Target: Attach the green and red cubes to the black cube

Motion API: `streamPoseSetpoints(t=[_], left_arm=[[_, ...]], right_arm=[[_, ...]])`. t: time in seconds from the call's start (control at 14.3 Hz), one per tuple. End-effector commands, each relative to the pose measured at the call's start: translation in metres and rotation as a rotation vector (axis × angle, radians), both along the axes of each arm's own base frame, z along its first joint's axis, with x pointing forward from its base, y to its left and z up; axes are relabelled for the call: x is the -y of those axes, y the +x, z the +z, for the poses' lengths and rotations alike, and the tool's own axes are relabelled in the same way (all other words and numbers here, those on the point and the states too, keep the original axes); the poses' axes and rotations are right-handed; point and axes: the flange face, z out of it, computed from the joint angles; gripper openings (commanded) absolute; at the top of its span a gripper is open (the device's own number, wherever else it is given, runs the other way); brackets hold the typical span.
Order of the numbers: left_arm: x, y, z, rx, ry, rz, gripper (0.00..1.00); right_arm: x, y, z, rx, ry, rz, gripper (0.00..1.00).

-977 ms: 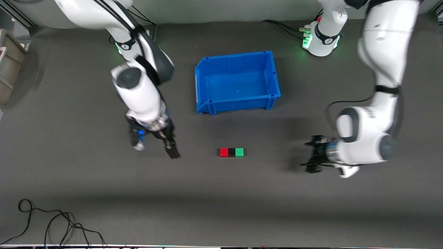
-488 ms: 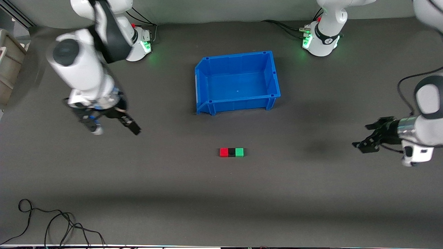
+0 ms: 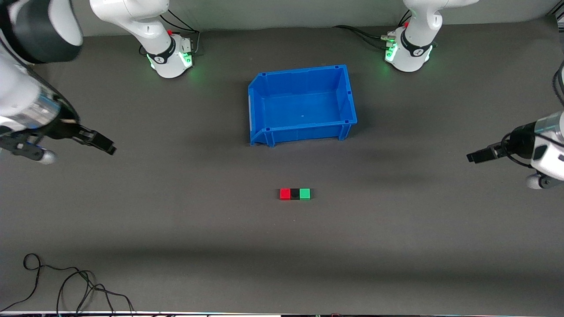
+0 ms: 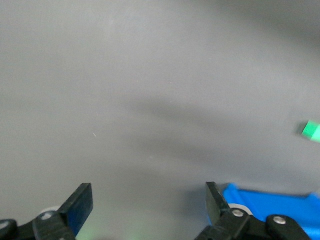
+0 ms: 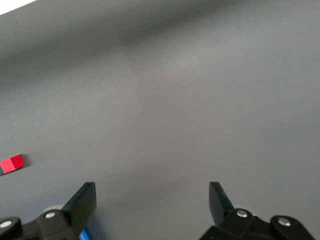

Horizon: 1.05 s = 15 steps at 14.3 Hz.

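The red cube, the black cube and the green cube sit in one touching row on the dark table, the black one in the middle, nearer to the front camera than the blue bin. My right gripper is open and empty, up over the table toward the right arm's end. My left gripper is open and empty, up over the left arm's end. The left wrist view shows its open gripper and the green cube. The right wrist view shows its open gripper and the red cube.
The blue bin holds nothing; a corner of it also shows in the left wrist view. Loose black cables lie at the table's front edge toward the right arm's end. A beige box stands off that end.
Both arms have drawn away from the cube row toward their own ends of the table, grippers open. The three cubes have not moved.
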Motion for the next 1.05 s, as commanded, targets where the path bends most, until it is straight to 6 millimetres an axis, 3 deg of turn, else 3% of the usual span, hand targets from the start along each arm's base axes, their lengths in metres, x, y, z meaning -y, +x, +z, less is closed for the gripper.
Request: streamPoseSetpoints(t=[0.0, 0.14, 0.28, 0.49, 0.98], left_arm=[[0.021, -0.014, 0.032, 0.048, 0.037, -0.153, 1.0], [0.032, -0.021, 0.046, 0.079, 0.063, -0.218, 1.0], [0.034, -0.023, 0.055, 0.104, 0.081, -0.311, 1.0], [0.034, -0.027, 0.065, 0.14, 0.084, -0.317, 1.0], [0.033, -0.03, 0.075, 0.166, 0.085, -0.312, 1.0]], right_arm=[[0.014, 0.005, 0.017, -0.005, 0.021, 0.051, 1.0], [0.011, 0.007, 0.027, 0.003, 0.003, 0.207, 1.0], [0.012, 0.008, 0.036, 0.004, -0.001, 0.231, 1.0], [0.008, 0.007, 0.022, -0.06, -0.018, 0.386, 1.0], [0.009, 0.005, 0.02, -0.095, -0.013, 0.401, 1.0]])
